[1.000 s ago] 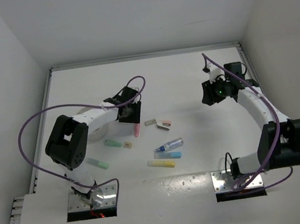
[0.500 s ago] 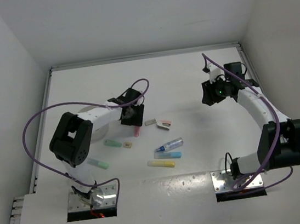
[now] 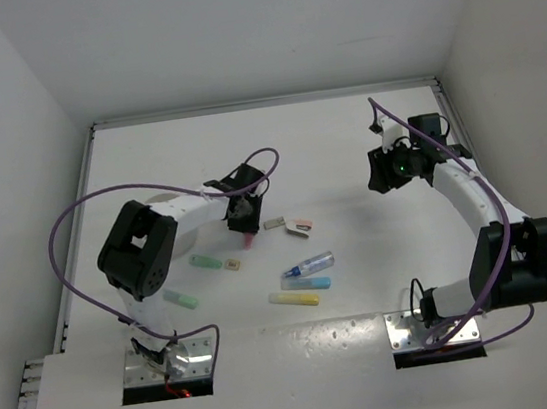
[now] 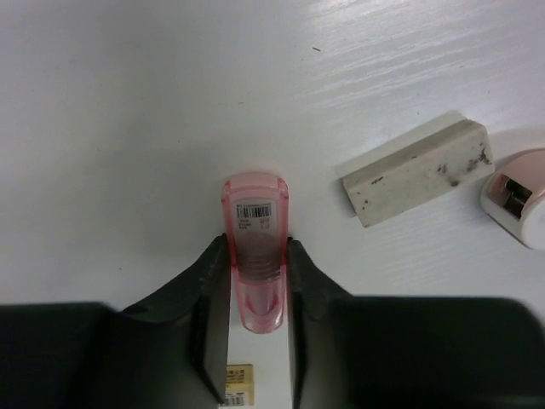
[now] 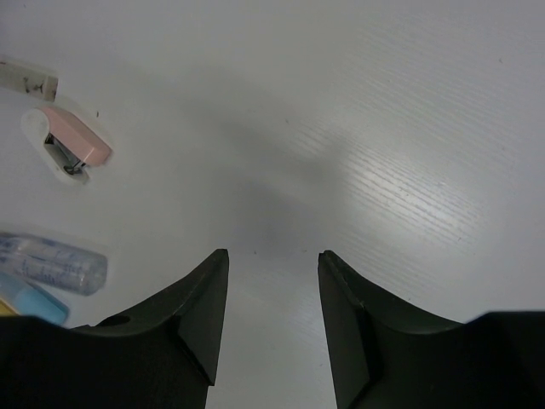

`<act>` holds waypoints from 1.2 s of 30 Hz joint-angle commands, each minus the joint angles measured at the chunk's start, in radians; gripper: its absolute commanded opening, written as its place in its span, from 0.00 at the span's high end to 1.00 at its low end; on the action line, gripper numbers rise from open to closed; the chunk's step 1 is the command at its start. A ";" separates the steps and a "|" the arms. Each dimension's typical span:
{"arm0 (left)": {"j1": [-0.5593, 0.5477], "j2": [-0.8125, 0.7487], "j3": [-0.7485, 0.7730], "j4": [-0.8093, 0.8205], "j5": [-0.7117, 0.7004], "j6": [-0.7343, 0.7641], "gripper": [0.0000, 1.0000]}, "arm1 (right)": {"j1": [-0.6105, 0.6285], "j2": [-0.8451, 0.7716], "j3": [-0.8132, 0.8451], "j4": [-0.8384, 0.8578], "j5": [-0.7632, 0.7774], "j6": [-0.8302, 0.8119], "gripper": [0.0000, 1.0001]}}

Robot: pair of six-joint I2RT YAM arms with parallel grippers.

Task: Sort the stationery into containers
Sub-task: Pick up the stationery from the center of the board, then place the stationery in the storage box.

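Observation:
My left gripper (image 3: 243, 215) (image 4: 255, 256) is down at the table and shut on the pink marker (image 4: 254, 223) (image 3: 246, 236), its fingers pressing both sides. A grey eraser (image 4: 417, 170) (image 3: 274, 223) and a pink-and-white item (image 4: 519, 198) (image 3: 300, 226) lie just to the right. A tan eraser (image 3: 232, 264) (image 4: 232, 396) lies below the jaws. Green (image 3: 205, 262), mint (image 3: 178, 298), light blue (image 3: 307, 283) and yellow (image 3: 294, 300) markers and a clear blue-capped tube (image 3: 314, 263) lie in the middle. The white dish (image 3: 180, 243) is partly hidden behind the left arm. My right gripper (image 3: 382, 172) (image 5: 272, 264) is open and empty above bare table.
White walls close the table at the back and both sides. A purple cable loops over each arm. In the right wrist view the pink-and-white item (image 5: 72, 145) and the tube (image 5: 51, 266) lie at the left edge.
My left gripper has come down and slightly right over the pink marker and closed on it. The right arm has not moved.

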 commanded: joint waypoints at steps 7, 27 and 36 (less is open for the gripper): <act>-0.020 -0.088 0.043 -0.020 -0.152 -0.031 0.95 | -0.001 -0.012 0.039 0.008 -0.018 0.000 0.53; 0.083 -0.546 -0.132 0.124 -0.886 -0.265 1.00 | -0.001 0.006 0.048 -0.001 -0.054 0.010 0.56; 0.129 -0.443 -0.132 0.115 -0.880 -0.278 0.95 | -0.001 0.006 0.048 -0.010 -0.064 0.010 0.56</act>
